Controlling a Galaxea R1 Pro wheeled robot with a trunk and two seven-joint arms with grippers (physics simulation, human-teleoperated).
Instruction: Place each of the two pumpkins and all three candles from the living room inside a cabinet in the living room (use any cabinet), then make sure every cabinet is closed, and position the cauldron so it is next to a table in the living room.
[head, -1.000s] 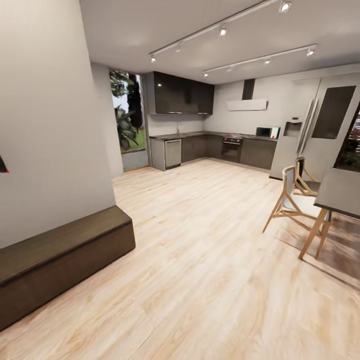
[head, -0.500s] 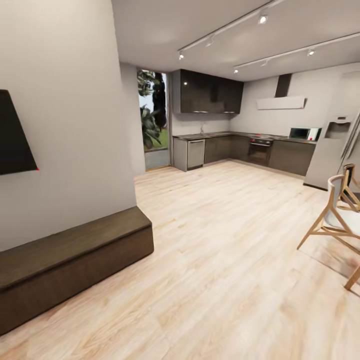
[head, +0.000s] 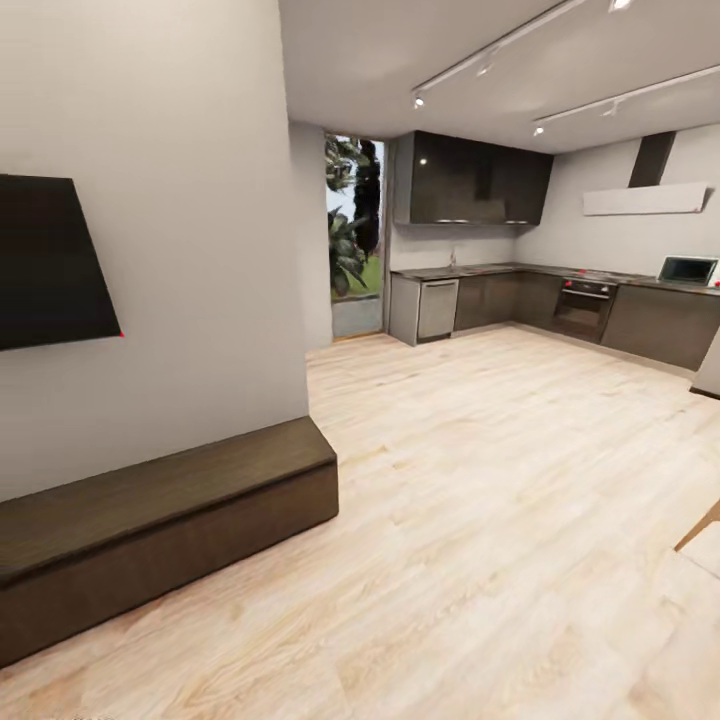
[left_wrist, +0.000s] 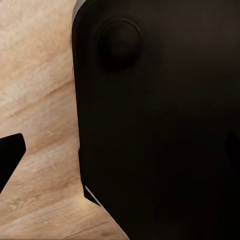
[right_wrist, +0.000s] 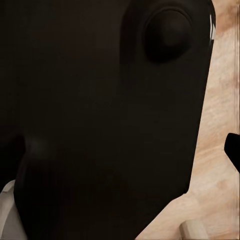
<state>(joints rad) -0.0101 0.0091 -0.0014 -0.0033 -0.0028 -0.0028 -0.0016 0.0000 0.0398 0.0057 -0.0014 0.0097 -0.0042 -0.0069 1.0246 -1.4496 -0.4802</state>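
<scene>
A long, low dark-brown cabinet runs along the pale wall at the left of the head view, its front shut. The pumpkins, the candles, the cauldron and the coffee table are out of view. In the left wrist view a dark part of the robot's body hangs over the wood floor, with a black fingertip at the frame's edge. The right wrist view has the same dark body and a black fingertip over the floor. Neither view tells how the jaws stand.
A black TV hangs on the wall above the cabinet. Light plank floor stretches to the kitchen with black cupboards, a counter and a tall window. A wooden chair corner pokes in at the right edge.
The camera has swung left, so the whole picture has shifted right. The dining table and all but a corner of the chairs have left the frame and more of the TV has come into view. Nothing in the room itself has moved.
</scene>
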